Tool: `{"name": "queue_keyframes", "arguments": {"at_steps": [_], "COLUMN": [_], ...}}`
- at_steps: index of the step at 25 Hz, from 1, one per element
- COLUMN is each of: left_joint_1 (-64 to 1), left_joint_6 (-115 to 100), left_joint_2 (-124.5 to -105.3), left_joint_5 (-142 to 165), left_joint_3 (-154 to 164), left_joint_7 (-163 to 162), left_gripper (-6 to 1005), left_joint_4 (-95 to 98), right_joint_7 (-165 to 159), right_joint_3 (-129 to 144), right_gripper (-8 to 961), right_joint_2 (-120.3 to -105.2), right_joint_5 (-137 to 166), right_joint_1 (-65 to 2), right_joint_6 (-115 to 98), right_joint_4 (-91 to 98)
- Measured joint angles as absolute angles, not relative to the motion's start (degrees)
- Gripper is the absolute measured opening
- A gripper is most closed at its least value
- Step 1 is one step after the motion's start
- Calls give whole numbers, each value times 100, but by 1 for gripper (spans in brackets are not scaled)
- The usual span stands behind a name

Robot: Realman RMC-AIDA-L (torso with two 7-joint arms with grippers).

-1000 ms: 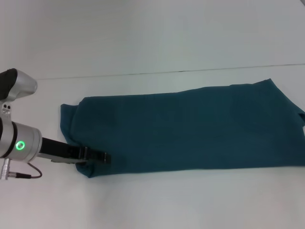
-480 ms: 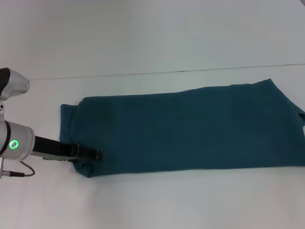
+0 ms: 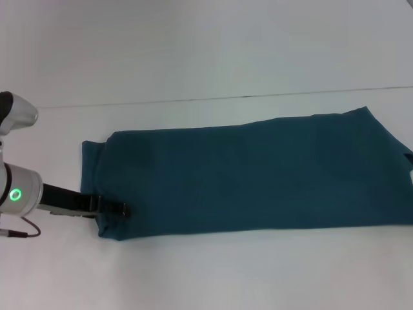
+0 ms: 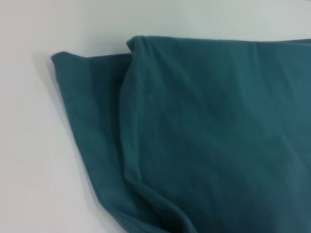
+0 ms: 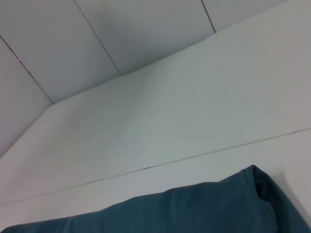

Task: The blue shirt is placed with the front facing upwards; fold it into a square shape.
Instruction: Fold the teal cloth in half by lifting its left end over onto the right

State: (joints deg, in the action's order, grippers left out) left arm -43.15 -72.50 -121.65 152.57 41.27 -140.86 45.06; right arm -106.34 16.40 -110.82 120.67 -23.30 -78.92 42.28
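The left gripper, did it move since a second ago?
Yes. In the head view the left gripper has slid back toward the robot's left, from over the blue shirt to its near-left corner.

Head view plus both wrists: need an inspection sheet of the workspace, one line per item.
Surface: white table, bare around the cloth.
Job's things: blue shirt lies as a long folded band across the table, plain side up, no lettering showing; at its left end a lower layer sticks out past the upper fold.
Clutter: nothing seen.
Grippers: left hand low at the band's near left corner, touching the cloth edge. Right hand not in view.
Cables: a thin dark cable loops under the left wrist.
Surroundings: white panelled wall behind the table.
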Motion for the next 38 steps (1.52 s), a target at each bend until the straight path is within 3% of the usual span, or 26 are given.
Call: {"name": "queue_keyframes", "arguments": {"at_steps": [16, 22, 27, 38], "left_joint_1": [-4354, -4359, -4358, -4363], "left_joint_6": [-7198, -6964, -6871, -6869], "left_joint_2": [-12195, -12204, -12260, -12255], "left_joint_5": [15267, 15543, 15621, 15627], "left_joint_3": [4297, 4763, 4940, 4958], "left_joint_7": [-14089, -14424, -14571, -14607], "left_gripper": [892, 838, 612, 370], "left_joint_4": [4637, 4642, 4786, 4822], "right_joint_7": [-10635, -10635, -10635, -10610], "right_joint_3": [1634, 1635, 1634, 1634], "right_gripper": [841, 837, 833, 826], "right_joint_2": [-11083, -11076, -11074, -11092], "right_joint_5": [12068, 12066, 12060, 12037], "right_joint_1": [-2342, -2361, -2387, -2391], "right_joint_6": [-7912, -7904, -7908, -7893], "right_joint_4": [4228, 4227, 4228, 4228]}}
